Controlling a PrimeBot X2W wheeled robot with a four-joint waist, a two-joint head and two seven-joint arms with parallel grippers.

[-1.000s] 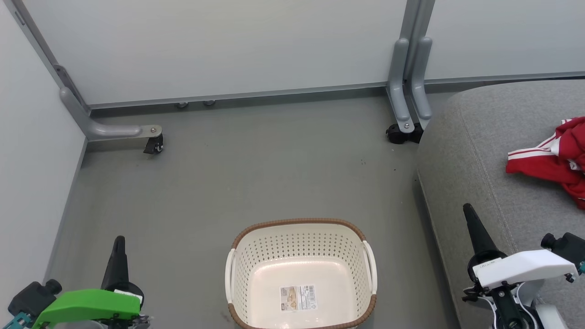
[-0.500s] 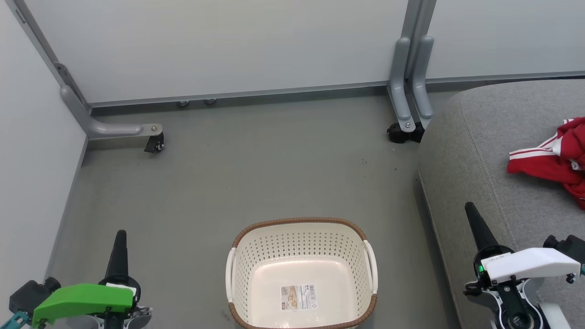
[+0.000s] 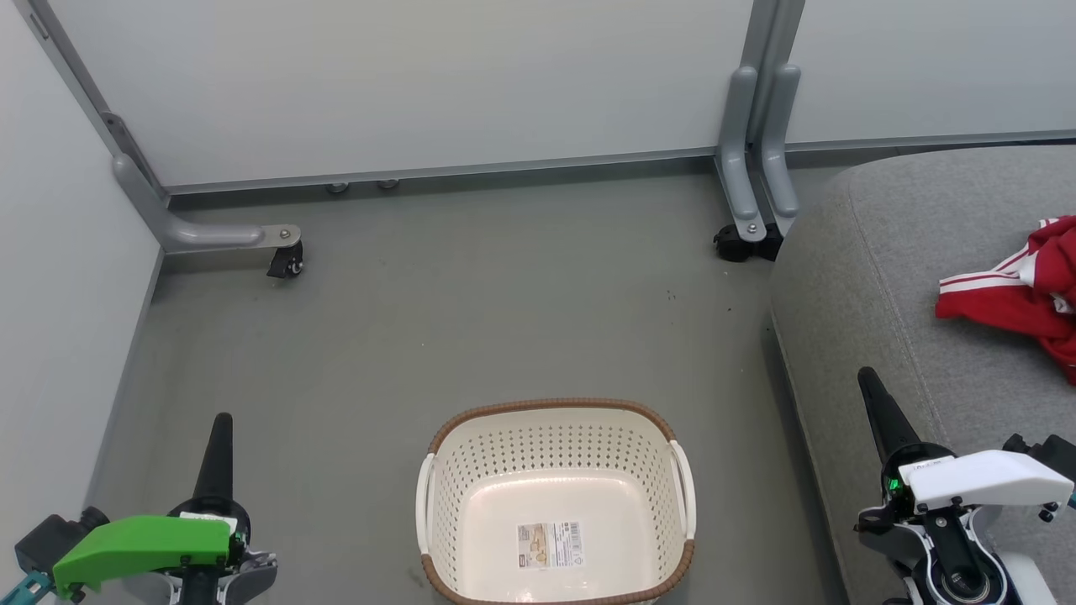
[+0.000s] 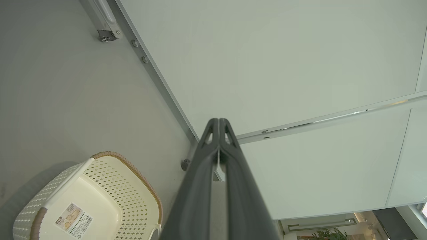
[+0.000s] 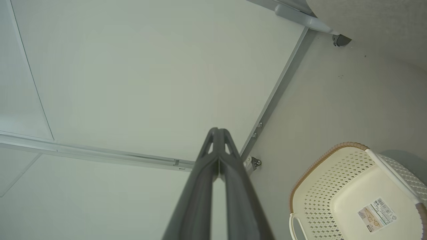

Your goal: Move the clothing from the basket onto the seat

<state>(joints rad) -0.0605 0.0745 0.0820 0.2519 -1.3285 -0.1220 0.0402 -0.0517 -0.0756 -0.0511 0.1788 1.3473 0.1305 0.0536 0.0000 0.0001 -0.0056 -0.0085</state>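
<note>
A: Found the basket (image 3: 551,407)?
B: Yes. Down at 6 o'clock in the head view, sitting on the grey floor (image 3: 420,319). Bare inside, save for a sticker (image 3: 549,546) on the bottom. No red cloth in there at all
A: And the clothes (image 3: 1009,296)?
B: Over at 3 o'clock, lying in a red heap with white stripes on the seat (image 3: 874,277). Cut off by the edge of the view, so cannot tell its full size or count the pieces
A: Touching the basket?
B: No. Well apart from it, up on the big grey seat
A: Seen the left gripper (image 3: 222,422)?
B: Down at 8 o'clock, pointing up toward 12. Pinched tight, tips pressed together, holding nothing. Same in the left wrist view, with the basket low at 7 o'clock there
A: And the right gripper (image 3: 866,380)?
B: At 4 o'clock, seen against the seat's near edge, leaning a bit toward 11. Squeezed tight too, nothing between the tips. Near the clothes but not touching them
A: So how much done?
B: Looks like none of it. Empty basket, clothes on the seat, both grippers free
A: Anything left to do?
B: Yes, getting the clothes into the basket. Worth a peek past the 3 o'clock edge to be sure of nothing dropped out there, though no sign of that from here
</note>
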